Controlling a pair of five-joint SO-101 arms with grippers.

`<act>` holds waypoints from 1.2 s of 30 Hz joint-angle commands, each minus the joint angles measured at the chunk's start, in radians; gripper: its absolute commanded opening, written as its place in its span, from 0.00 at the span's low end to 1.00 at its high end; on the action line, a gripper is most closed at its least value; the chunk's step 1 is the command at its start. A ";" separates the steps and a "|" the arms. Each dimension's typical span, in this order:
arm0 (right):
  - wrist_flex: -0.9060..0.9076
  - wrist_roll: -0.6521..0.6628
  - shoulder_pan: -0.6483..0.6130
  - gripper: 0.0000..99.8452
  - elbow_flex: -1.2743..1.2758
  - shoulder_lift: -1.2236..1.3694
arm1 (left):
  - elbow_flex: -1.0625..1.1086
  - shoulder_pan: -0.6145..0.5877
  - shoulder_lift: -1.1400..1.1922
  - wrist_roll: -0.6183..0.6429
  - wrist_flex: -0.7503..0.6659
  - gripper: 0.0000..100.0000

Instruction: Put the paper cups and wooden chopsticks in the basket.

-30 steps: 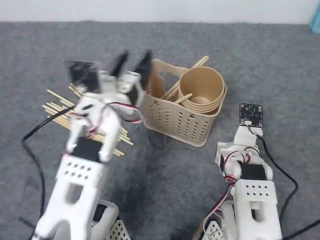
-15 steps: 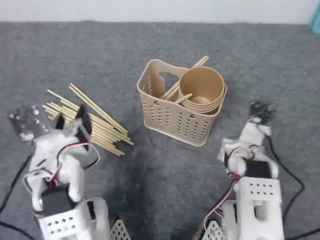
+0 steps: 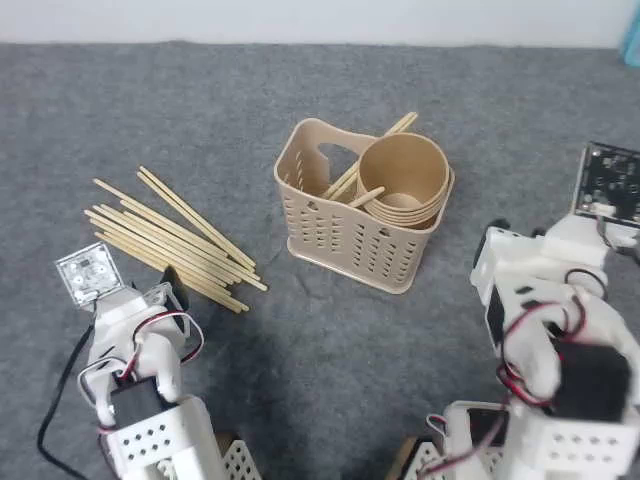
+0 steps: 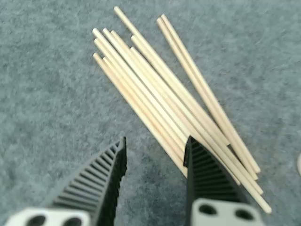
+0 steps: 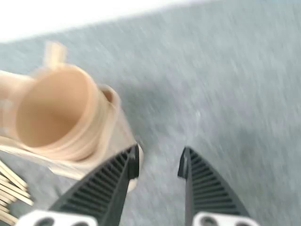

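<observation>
A beige slotted basket (image 3: 340,235) stands mid-carpet with stacked paper cups (image 3: 403,180) in its right half and a few wooden chopsticks (image 3: 388,133) leaning beside them. More chopsticks (image 3: 170,238) lie in a loose pile on the carpet to its left. My left gripper (image 3: 170,285) sits low at the pile's near end. In the left wrist view it (image 4: 155,148) is open and empty, with the chopsticks (image 4: 174,94) just ahead of it. My right gripper (image 5: 160,157) is open and empty, right of the basket (image 5: 120,134) and cups (image 5: 54,110).
Grey carpet (image 3: 300,90) covers the whole work area, with a pale wall edge along the far side. The right arm (image 3: 545,300) stands raised at the right, and both arm bases sit at the near edge. Bare carpet lies between the arms.
My left arm has pulled back from the basket's left side to the near left, by the chopstick pile. The right arm has lifted and swung to the right.
</observation>
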 commanded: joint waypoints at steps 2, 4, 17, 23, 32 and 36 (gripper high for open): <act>0.122 -0.080 -0.094 0.16 -0.313 0.205 | -0.001 -0.009 -0.046 -0.012 0.011 0.19; 0.176 -0.120 -0.131 0.16 -0.443 0.308 | 0.010 -0.009 -0.058 -0.012 0.009 0.19; 0.257 -0.164 -0.236 0.16 -0.830 0.785 | 0.022 -0.009 -0.078 -0.017 0.011 0.19; 0.257 -0.164 -0.236 0.16 -0.830 0.842 | 0.022 -0.006 -0.078 -0.051 0.006 0.19; 0.255 -0.164 -0.208 0.16 -0.735 0.926 | 0.022 -0.006 -0.078 -0.052 0.006 0.19; 0.254 -0.164 -0.203 0.16 -0.690 0.970 | 0.022 -0.006 -0.078 -0.054 0.008 0.19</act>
